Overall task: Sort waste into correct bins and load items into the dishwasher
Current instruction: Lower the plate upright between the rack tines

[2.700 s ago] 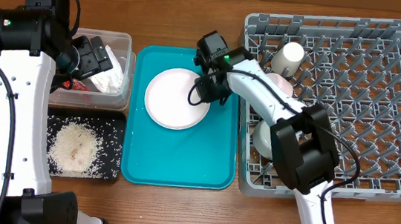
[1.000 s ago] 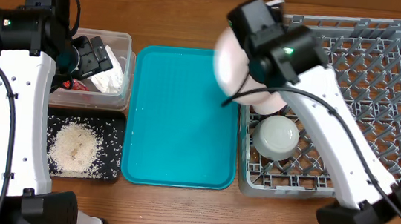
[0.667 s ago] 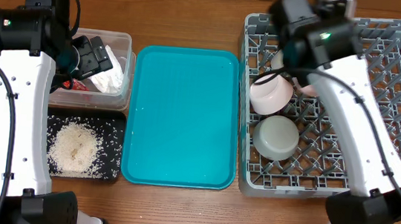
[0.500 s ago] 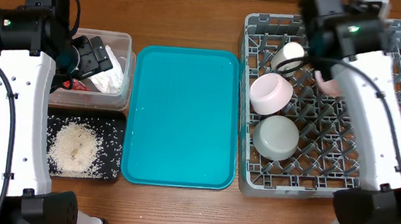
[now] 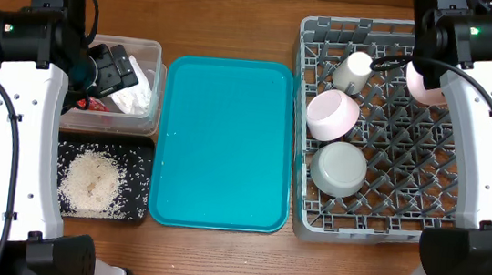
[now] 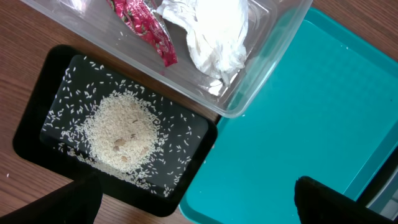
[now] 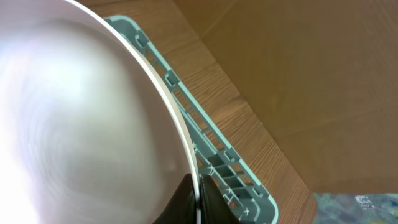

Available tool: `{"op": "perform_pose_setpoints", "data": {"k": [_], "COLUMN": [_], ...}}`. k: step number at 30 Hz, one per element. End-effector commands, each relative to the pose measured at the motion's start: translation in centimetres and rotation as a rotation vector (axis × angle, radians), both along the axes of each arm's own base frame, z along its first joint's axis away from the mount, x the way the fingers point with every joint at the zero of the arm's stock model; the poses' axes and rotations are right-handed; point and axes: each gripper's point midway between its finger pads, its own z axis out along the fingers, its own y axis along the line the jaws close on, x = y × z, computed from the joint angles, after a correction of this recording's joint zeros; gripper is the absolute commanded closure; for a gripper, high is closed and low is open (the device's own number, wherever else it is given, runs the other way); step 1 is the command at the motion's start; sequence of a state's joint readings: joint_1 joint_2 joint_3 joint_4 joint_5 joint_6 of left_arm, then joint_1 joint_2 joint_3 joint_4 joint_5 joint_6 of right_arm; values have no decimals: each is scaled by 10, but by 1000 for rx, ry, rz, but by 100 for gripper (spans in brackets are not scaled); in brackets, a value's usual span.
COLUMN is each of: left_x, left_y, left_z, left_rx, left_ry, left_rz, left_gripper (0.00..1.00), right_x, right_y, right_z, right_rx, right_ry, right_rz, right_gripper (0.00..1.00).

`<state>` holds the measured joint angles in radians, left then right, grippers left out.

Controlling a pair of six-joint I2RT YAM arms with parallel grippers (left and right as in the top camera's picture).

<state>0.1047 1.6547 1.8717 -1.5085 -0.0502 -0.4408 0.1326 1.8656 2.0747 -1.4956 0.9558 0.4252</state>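
Observation:
My right gripper point(image 7: 196, 198) is shut on the rim of the pale pink plate point(image 7: 81, 124) and holds it on edge over the back of the grey dish rack point(image 5: 461, 178); the plate also shows in the overhead view point(image 5: 419, 82). In the rack lie the pink bowl point(image 5: 333, 115), the greenish-white bowl point(image 5: 337, 168) and the cream cup point(image 5: 353, 71). My left gripper point(image 6: 193, 205) is open and empty above the clear tub point(image 5: 149, 54), which holds the red wrapper point(image 6: 144, 28) and white napkin point(image 6: 214, 31). Rice point(image 6: 121, 130) lies in the black tray point(image 5: 139, 149). The chopsticks are out of view.
The teal serving tray point(image 5: 225, 144) lies between the bins and the rack with nothing on it. The rack's far rim point(image 7: 211, 162) meets the wooden table point(image 7: 261, 143) near a cardboard wall at the back.
My right arm lifted the plate off the teal tray and carried it right and back, over the rack's far side. The left arm has not moved.

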Motion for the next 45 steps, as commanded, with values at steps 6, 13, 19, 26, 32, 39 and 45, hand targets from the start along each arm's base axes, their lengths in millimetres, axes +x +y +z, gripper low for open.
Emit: {"op": "perform_pose_setpoints", "data": {"k": [6,13,19,26,32,39,45], "left_x": [0,0,0,1,1,1,1], "left_y": [-1,-1,-1,-1,-1,-1,-1], "left_z": [-1,-1,-1,-1,-1,-1,-1], "left_rx": [12,12,12,12,12,12,12], "left_ry": [6,6,6,6,6,6,5], "left_rz": [-19,-19,-19,-21,-20,-21,-21], "left_gripper": [0,0,0,0,0,0,0], "right_x": [4,12,17,29,48,51,51], "right_y": [-7,4,11,40,77,85,85], "right_z": [-13,-56,-82,-85,-97,-104,-104], "right_rx": [-90,-97,-111,-99,5,69,70], "right_ry": [-9,27,63,72,62,58,58], "right_rz": [-35,-7,34,141,281,310,310], "right_gripper": [96,96,96,96,96,86,67]}}
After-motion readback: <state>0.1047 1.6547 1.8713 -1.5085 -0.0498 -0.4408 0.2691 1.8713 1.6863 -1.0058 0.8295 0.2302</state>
